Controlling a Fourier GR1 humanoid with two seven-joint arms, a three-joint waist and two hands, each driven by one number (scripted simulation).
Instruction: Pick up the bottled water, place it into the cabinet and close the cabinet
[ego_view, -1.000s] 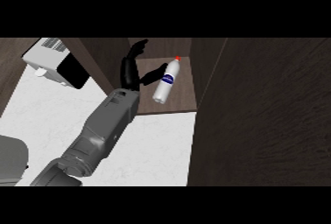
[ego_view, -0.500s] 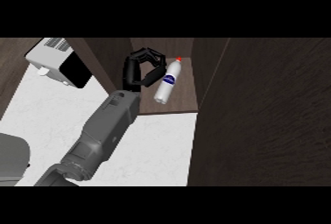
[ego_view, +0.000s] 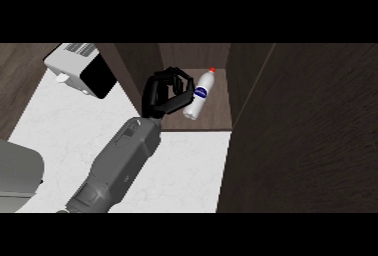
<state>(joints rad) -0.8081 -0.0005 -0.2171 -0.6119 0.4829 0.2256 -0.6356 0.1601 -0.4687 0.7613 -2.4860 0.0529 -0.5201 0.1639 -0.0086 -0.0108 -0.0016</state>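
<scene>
The bottled water (ego_view: 198, 96), clear with a blue label and red cap, lies on the wooden floor of the open cabinet (ego_view: 216, 119), cap pointing to the back. My left hand (ego_view: 163, 93) is inside the cabinet just left of the bottle. Its fingers are curled, with the tips against the bottle's left side, not wrapped round it. The grey forearm (ego_view: 122, 157) runs down to the lower left. My right hand does not show.
The dark cabinet door (ego_view: 310, 135) stands open at the right and fills that side. A white appliance with a black front (ego_view: 80, 70) sits at the back left on the white counter (ego_view: 181, 172). A grey rounded shape (ego_view: 15, 172) is at the left edge.
The left hand's fingers went from straight to curled beside the bottle. The bottle has stayed where it lay.
</scene>
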